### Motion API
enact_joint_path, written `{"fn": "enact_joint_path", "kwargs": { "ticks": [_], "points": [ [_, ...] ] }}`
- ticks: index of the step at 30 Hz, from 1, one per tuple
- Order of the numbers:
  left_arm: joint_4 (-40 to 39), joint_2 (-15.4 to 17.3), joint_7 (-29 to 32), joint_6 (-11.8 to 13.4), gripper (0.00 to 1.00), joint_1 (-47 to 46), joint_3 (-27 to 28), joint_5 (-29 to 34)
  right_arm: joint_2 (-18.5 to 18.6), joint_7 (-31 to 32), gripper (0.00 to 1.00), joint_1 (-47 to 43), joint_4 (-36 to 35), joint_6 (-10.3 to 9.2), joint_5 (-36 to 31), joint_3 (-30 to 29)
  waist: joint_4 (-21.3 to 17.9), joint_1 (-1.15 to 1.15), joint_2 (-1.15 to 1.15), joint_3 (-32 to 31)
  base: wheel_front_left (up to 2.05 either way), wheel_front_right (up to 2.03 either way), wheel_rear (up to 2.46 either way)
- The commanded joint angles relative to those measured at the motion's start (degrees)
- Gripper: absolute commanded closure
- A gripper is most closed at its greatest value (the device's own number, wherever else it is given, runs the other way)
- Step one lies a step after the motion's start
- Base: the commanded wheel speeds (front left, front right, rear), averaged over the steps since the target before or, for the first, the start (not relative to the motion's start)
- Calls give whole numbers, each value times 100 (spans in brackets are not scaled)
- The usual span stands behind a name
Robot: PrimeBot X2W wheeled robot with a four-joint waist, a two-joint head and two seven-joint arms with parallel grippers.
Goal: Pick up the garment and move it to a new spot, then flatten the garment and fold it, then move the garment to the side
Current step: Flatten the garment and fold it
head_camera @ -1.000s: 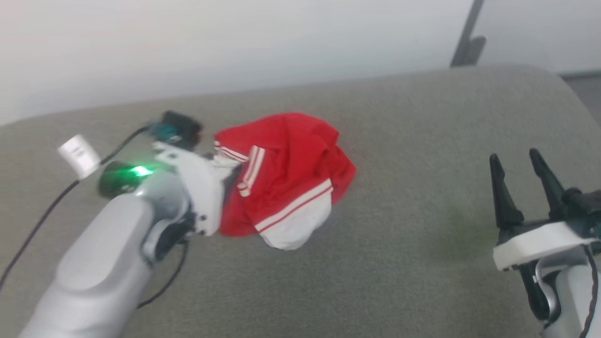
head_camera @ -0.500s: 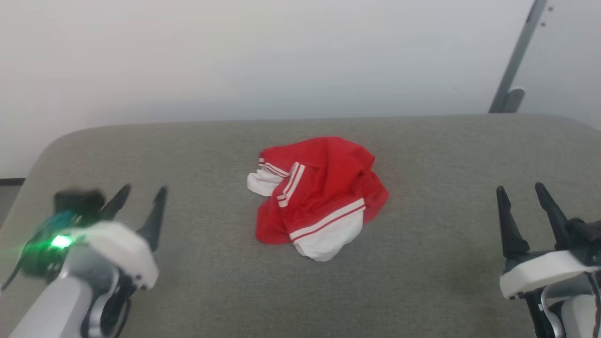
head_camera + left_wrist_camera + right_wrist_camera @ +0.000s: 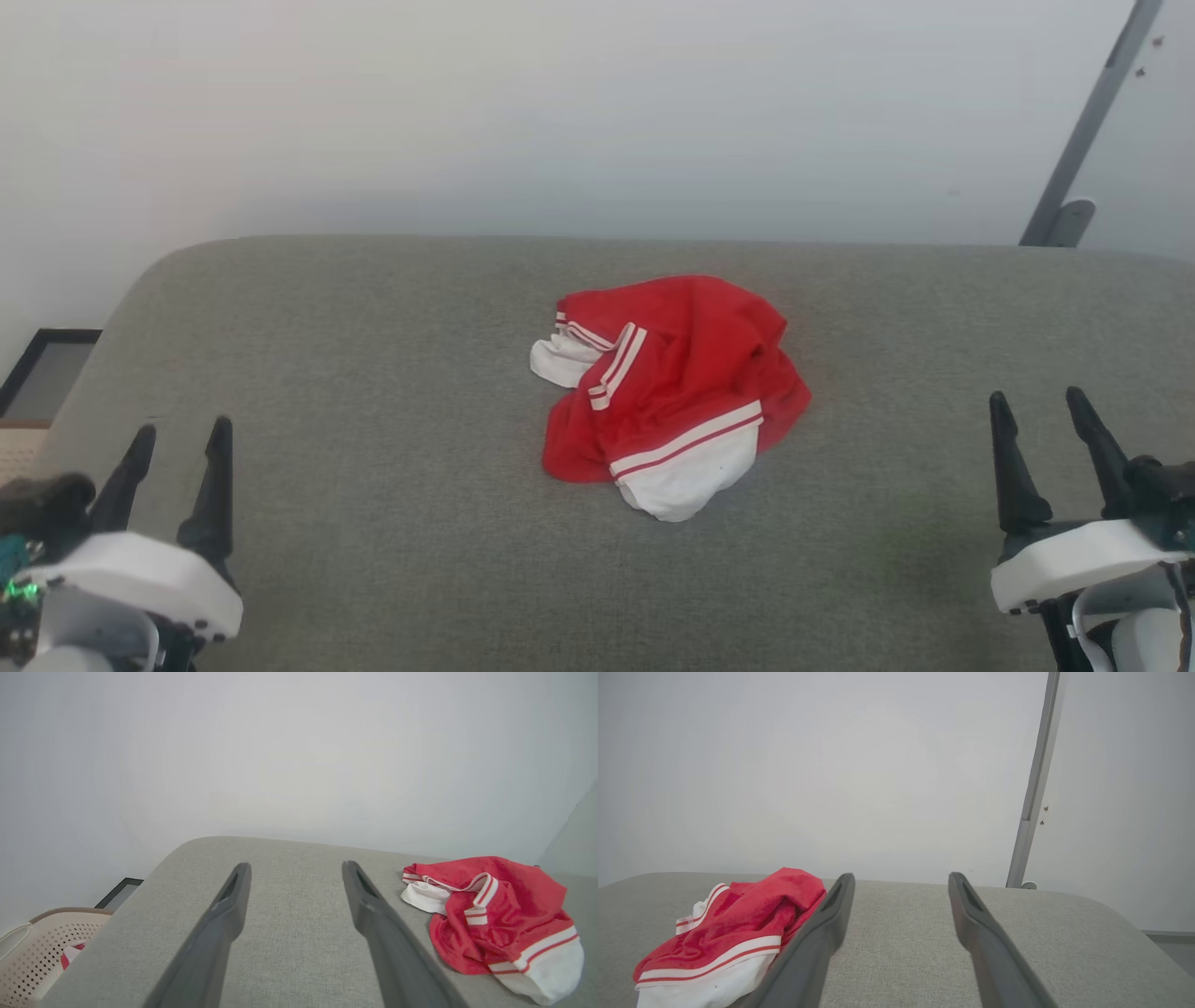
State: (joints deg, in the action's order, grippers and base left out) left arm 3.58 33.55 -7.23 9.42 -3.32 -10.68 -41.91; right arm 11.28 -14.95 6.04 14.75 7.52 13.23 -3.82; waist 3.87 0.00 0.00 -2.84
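Observation:
The garment (image 3: 674, 392) lies crumpled in a heap at the middle of the grey padded surface (image 3: 373, 355): red cloth, white sleeves, red-white striped trim; its lettering is hidden in the folds. It also appears at the right of the left wrist view, garment (image 3: 490, 910), and at the lower left of the right wrist view, garment (image 3: 733, 933). My left gripper (image 3: 177, 439) stands open at the lower left, far from the cloth, holding nothing. At the lower right my right gripper (image 3: 1041, 401) is open too, well to the right of the heap.
A pale perforated basket (image 3: 32, 947) with something red and white inside sits on the floor off the surface's left end. A grey metal post (image 3: 1088, 131) stands behind the right rear corner. A dark frame (image 3: 42, 369) lies on the floor at the left. A white wall is behind.
My left arm has pulled back from the garment to the lower left, open, leaving the heap on the surface. The head camera has risen and shifted. The right gripper stays open.

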Motion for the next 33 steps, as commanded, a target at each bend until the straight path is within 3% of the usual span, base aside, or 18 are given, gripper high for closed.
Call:
{"fn": "enact_joint_path", "kwargs": {
  "ticks": [1, 15, 25, 33],
  "points": [
    [-40, -16, -50, 37, 0, 129, 48, -47, -21, -32, 0, -83, -44, -6, 21, 15, 38, 0, 0, 3, 0, 0, 0],
    [-190, 22, -11, 51, 0, 90, -21, -30, -3, 163, 0, -133, -127, -6, 141, 421, 322, 0, 0, 113, 0, 0, 0],
    [-268, -116, 60, 6, 0, -175, -271, 45, 362, 1239, 0, 138, -245, -6, 655, 1697, 840, 0, 0, 562, 0, 0, 0],
    [-161, -290, 19, -106, 0, -430, -459, 76, 693, 2118, 0, 437, -193, -6, 815, 2257, 1176, 0, 0, 857, 0, 0, 0]
  ]
}}
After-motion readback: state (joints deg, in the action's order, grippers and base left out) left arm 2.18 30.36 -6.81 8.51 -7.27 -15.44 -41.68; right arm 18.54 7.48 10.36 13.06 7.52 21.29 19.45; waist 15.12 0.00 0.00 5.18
